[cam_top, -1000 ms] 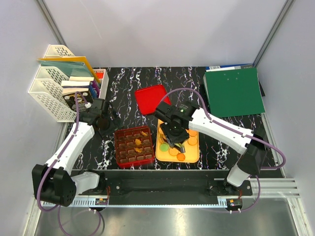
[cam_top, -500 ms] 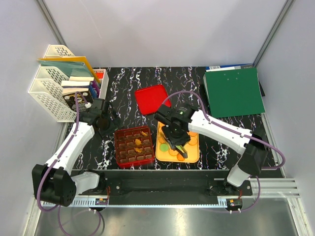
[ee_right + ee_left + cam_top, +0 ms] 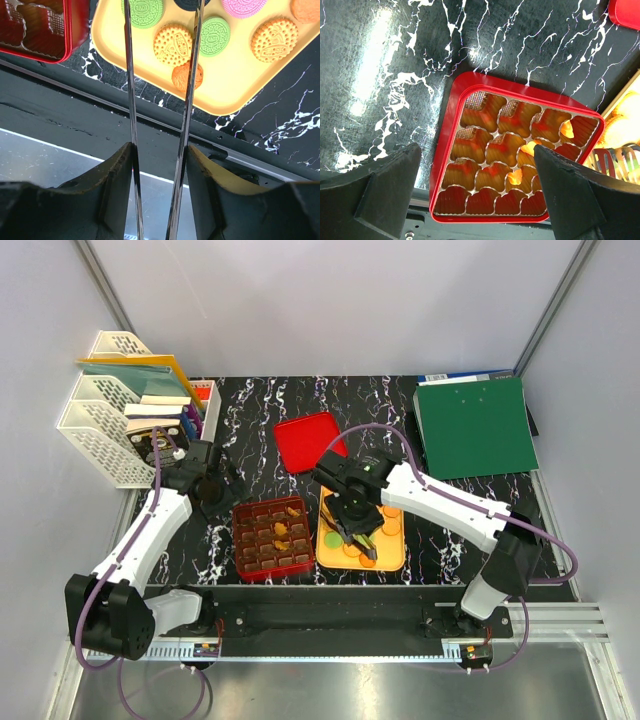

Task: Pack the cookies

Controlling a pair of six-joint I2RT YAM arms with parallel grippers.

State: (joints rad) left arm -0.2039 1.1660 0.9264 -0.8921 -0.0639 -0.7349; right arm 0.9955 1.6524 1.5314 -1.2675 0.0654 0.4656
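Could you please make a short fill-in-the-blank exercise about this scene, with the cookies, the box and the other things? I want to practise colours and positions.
1. The cookies waiting to be packed lie on a ____ tray.
2. The box with the small compartments is ____.
3. In the view from above, the box stands to the ____ of the tray.
4. The folder at the far right is ____.
Missing words: yellow; red; left; green.
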